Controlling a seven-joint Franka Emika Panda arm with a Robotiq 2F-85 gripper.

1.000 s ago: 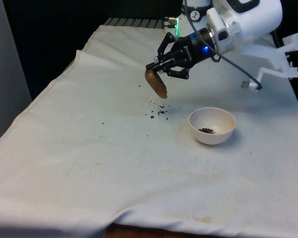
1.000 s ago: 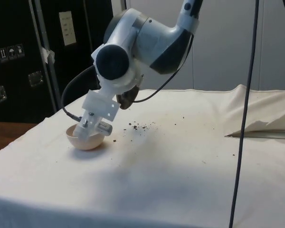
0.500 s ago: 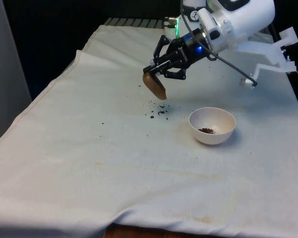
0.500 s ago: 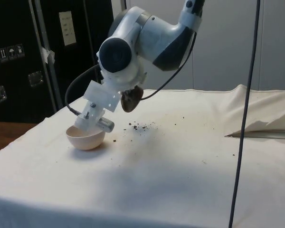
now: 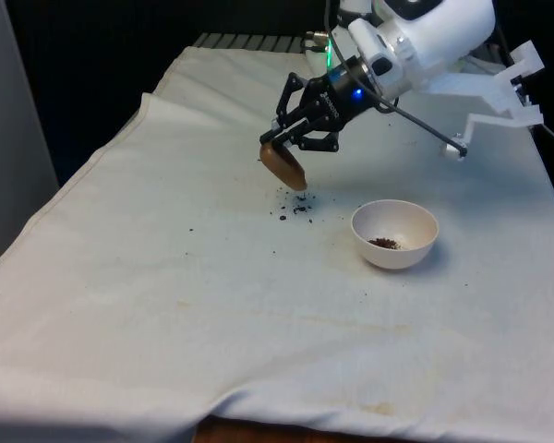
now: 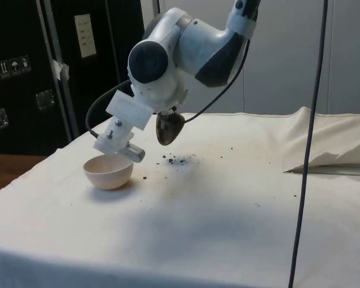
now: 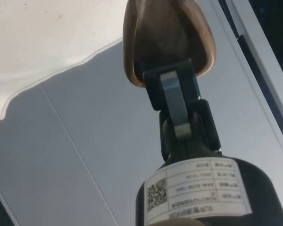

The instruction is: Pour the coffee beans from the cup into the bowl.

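Above spilled beans (image 5: 295,205), gripper (image 5: 287,146) clamped on tilted brown cup (image 5: 283,165), white bowl (image 5: 395,233) near, gripper's QR label (image 7: 198,190) unreadable

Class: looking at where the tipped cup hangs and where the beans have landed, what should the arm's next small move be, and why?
Probably lower the cup toward the cloth, slightly to the front view's left, while levelling it. The gripper holds it tipped above the cloth, where spilled beans lie beside the bowl, and few beans sit inside.

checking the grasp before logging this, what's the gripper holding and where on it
The gripper holds the brown cup by its rim, one of the jaws inside the mouth, the cup tipped above the cloth.
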